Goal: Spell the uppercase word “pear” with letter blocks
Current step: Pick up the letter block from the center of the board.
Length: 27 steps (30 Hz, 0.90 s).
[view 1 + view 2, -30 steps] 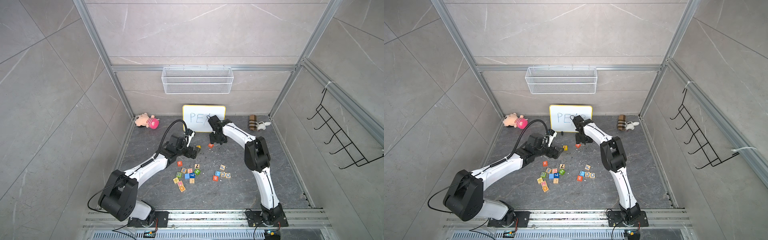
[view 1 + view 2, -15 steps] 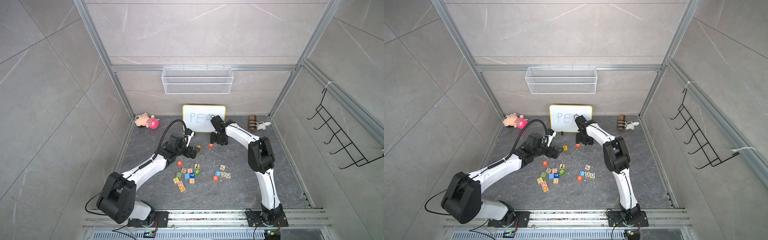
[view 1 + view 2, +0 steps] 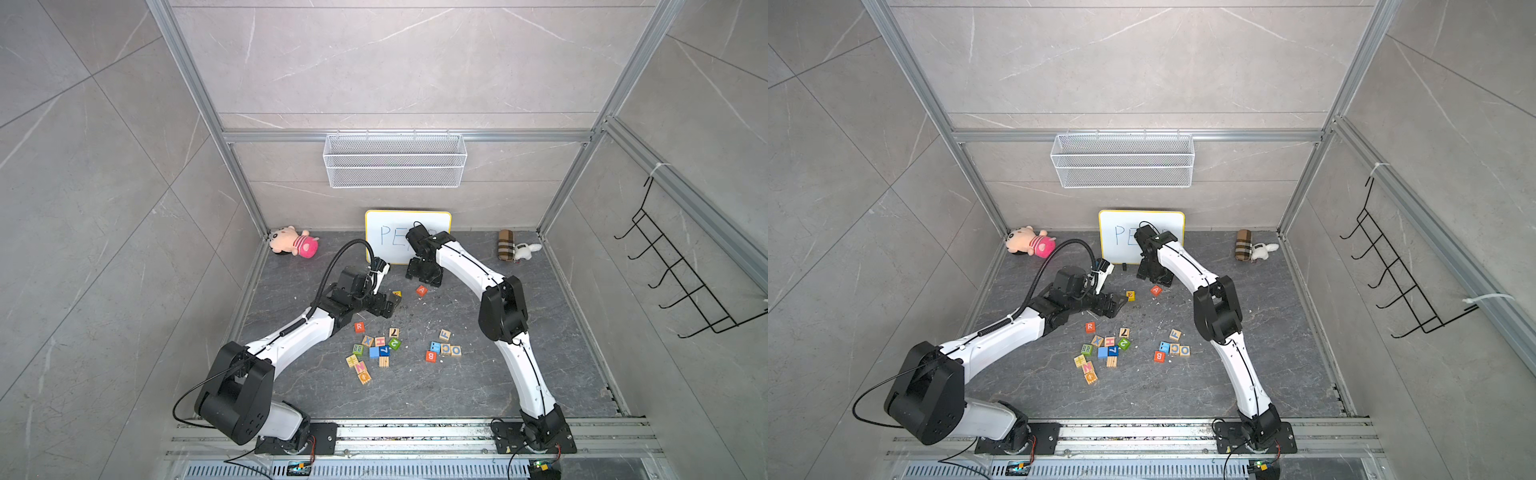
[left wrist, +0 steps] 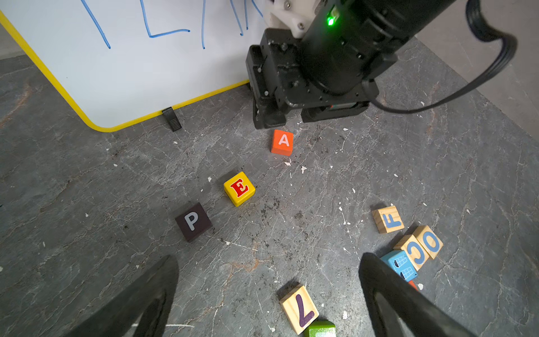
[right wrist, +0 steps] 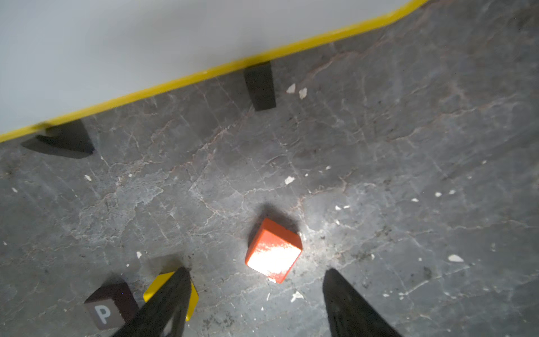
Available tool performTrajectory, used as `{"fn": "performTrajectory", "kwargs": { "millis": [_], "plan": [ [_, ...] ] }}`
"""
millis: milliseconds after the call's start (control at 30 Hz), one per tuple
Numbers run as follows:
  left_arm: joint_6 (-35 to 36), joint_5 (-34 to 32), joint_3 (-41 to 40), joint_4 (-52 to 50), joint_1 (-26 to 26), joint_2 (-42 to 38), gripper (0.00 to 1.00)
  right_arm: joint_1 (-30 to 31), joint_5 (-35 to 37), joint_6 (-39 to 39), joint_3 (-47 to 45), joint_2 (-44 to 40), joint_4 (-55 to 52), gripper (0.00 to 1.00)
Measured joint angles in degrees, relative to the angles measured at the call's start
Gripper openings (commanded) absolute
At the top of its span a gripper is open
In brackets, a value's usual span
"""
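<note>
The fingers (image 4: 137, 297) of the left gripper (image 4: 268, 259) stand spread to their widest with nothing between them, hovering over the rear half of the tabletop (image 3: 457, 390). Furthest left, the R block (image 3: 359, 327) lies nearer the front, at the edge of a scatter of wooden, blue and green cubes (image 3: 380, 351). Toward the rear edge come the P block (image 4: 193, 221), the E block (image 4: 239, 188) and the A block (image 4: 282, 142), apart from one another in a slanting, unevenly turned row. Just behind the A, the right gripper (image 3: 423, 277) is parted too and holds nothing. The main risk is probably a nudge. Those fingers sit so close that a careless retreat could skew the A, and the left arm could sweep P or E when it reaches for the R. A B block (image 3: 431, 356) of the same orange-red invites a wrong pick. The tabletop is dark, veined like stone and flecked with white chips. A whiteboard (image 3: 440, 224) leans at the rear wall, a pink plush toy (image 3: 293, 247) and a small white one (image 3: 525, 250) sit near the rear corners, and a wire basket (image 3: 395, 160) hangs above.
</note>
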Motion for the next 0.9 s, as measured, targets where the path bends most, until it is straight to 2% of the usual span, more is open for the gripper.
{"fn": "performTrajectory", "kwargs": {
  "millis": [333,900],
  "plan": [
    [0.3,0.0,-0.8,0.3,0.0,-0.3,1.0,0.7,1.9,5.5,2.3,3.1,-3.6,0.7],
    [0.3,0.0,-1.1,0.5,0.0,-0.4,1.0,0.7,1.9,8.5,2.3,4.8,-3.1,0.65]
  ]
}}
